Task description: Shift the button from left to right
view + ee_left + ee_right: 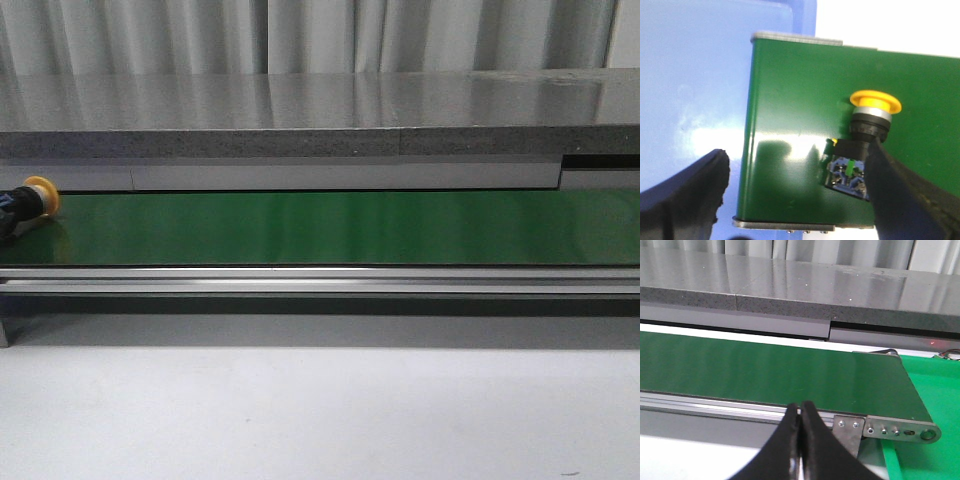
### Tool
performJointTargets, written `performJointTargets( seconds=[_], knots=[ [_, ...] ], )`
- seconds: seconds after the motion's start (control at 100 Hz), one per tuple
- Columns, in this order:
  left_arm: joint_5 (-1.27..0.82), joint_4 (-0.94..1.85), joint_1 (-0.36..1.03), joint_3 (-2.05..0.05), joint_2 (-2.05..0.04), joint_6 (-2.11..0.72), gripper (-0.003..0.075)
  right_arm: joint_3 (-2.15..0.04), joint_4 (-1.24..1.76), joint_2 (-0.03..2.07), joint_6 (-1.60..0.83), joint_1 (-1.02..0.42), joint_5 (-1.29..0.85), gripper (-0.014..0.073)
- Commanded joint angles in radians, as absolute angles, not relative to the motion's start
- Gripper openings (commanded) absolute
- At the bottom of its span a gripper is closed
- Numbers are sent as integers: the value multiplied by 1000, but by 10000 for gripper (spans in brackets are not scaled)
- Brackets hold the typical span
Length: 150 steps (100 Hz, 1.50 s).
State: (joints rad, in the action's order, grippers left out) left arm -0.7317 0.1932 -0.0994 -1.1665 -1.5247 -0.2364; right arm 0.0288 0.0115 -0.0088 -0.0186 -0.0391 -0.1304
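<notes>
- The button (pixel 32 203) lies on its side at the green belt (pixel 330 228)'s far left end, cap pointing mostly across the belt.
- The left gripper (pixel 800 200) (nearer arm) hangs spread wide, one finger beside the button's body.
- The right gripper (pixel 800 440) is pinched empty.

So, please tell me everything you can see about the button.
The button has a round yellow-orange mushroom cap, a silver ring under it, a black collar and a black boxy body with small metallic terminals and a green mark at its base. It looks like plastic with metal parts. It lies on its side on the green belt, near the belt's left end. The left gripper is open around it: one finger is right against the body, possibly touching, and the other is well apart.
</notes>
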Motion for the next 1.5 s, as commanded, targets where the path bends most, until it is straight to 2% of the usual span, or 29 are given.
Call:
performJointTargets(
  seconds=[0.0, 0.24, 0.65, 0.97, 1.17, 1.49],
  knots=[
    [-679, 216, -93, -1186, -1435, -248, 533, 30, 0, -26, -22, -37, -49, -68],
    [-518, 216, -63, -1070, -1243, -274, 533, 30, 0, -26, -22, -37, -49, -68],
    [-197, 216, 106, -657, -787, -274, 533, 30, 0, -26, -22, -37, -49, -68],
    [-71, 216, 113, -421, -454, -274, 529, 30, 0, -26, -22, -37, -49, -68],
    [-45, 216, 113, -360, -357, -274, 529, 30, 0, -26, -22, -37, -49, -68],
    [9, 216, 113, -338, -354, -274, 526, 30, 0, -26, -22, -37, -49, -68]
  ],
)
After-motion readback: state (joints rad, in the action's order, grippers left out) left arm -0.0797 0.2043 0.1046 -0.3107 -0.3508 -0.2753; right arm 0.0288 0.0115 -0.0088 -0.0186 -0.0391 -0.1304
